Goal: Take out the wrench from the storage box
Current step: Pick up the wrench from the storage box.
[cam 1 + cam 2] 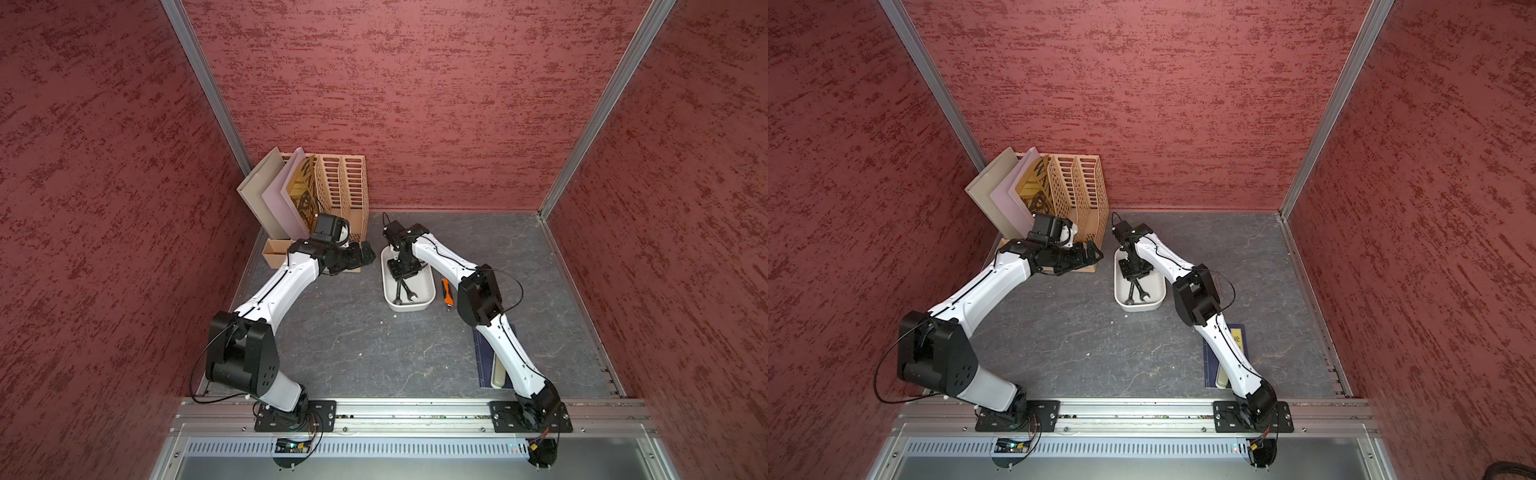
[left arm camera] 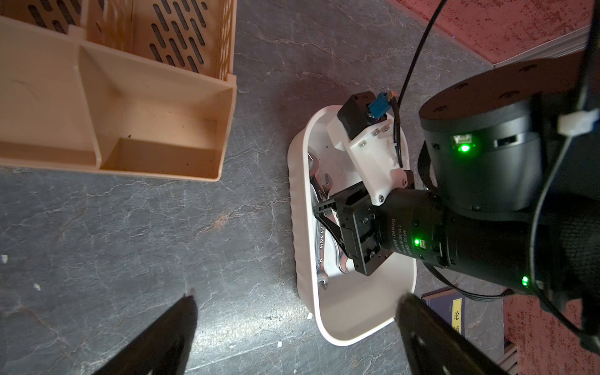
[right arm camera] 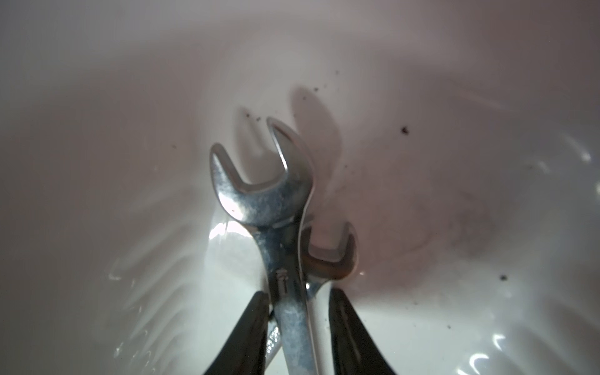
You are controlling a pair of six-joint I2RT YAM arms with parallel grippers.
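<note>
Found wrench (image 3: 263,194) not yet out of storage box (image 1: 409,308). Saw right gripper (image 3: 297,293) jaws straddling its shank, pinch unclear; left gripper (image 2: 297,293) jaws spread.

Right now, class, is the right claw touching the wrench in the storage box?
Cannot tell. The right wrist view shows the right claw straddling the wrench, but shadow and blur hide whether either finger meets the metal.

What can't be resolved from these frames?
- Right claw grip: right wrist view's bottom edge cuts off the fingers; clamped or not is unclear.
- Wrench count: wrenches overlap in the storage box; the claw covers their shafts in both top views.
- Orange-handled tool: too small in a top view to name.
- Book title: mostly under the right arm in both top views.
</note>
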